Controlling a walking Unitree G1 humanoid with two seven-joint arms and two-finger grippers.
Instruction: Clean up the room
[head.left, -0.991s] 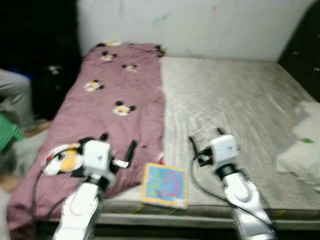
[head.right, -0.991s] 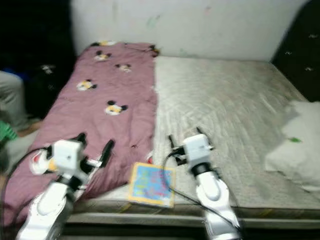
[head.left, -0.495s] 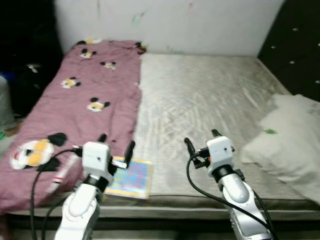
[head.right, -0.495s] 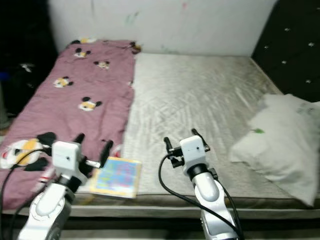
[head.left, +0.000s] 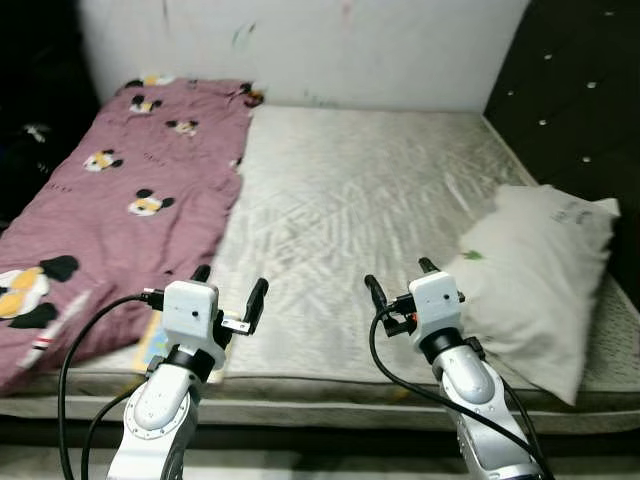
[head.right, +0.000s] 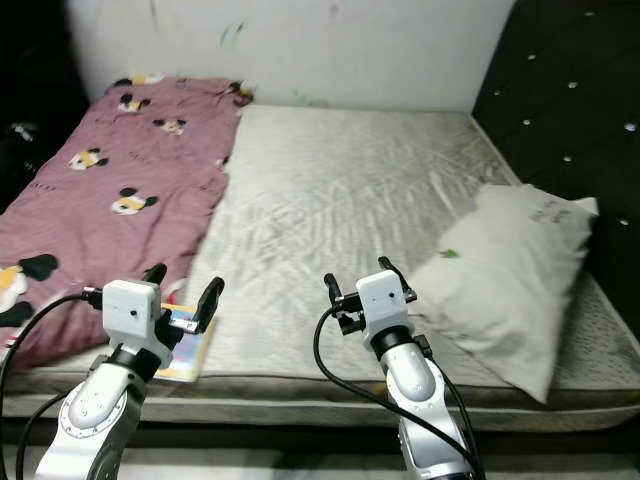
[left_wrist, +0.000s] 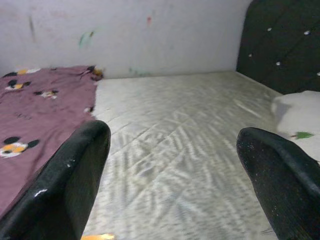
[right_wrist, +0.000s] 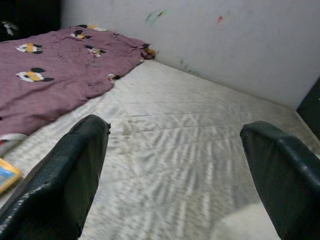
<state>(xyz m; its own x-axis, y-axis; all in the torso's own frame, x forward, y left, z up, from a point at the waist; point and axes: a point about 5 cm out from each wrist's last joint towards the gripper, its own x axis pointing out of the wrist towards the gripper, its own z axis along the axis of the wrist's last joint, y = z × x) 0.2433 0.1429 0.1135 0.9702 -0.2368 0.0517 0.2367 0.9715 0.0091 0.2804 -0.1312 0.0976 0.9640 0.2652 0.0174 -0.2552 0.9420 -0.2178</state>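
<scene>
Robot standing at the foot edge of the bed (head.left: 350, 200), both arms raised over that edge. Left gripper (head.left: 228, 292) and right gripper (head.left: 398, 282) each have their fingers spread apart and hold nothing.

Judged step: approach and choice of item; nothing is grasped yet. Items on the bed that seem to belong to the tidying: a pillow (head.left: 530, 270), a blanket (head.left: 110, 220) and a book (head.right: 185, 345).

Pillow: lies on the bed's right side, beside the dark headboard (head.left: 570, 110), just right of the right gripper. Its long axis runs from the foot edge up toward the headboard, on a slant, the far end the higher.

Blanket: spread along the bed's left side, its long axis running from the foot edge to the far wall (head.left: 300, 50).

Book: flat at the foot edge of the bed, beside the blanket's near end, partly hidden by the left gripper; its facing cannot be told.

Next move, as a judgement: the nearer candidates are the book for the left gripper and the pillow for the right; either calls for lowering the spread fingers to the item's near edge before closing them.
</scene>
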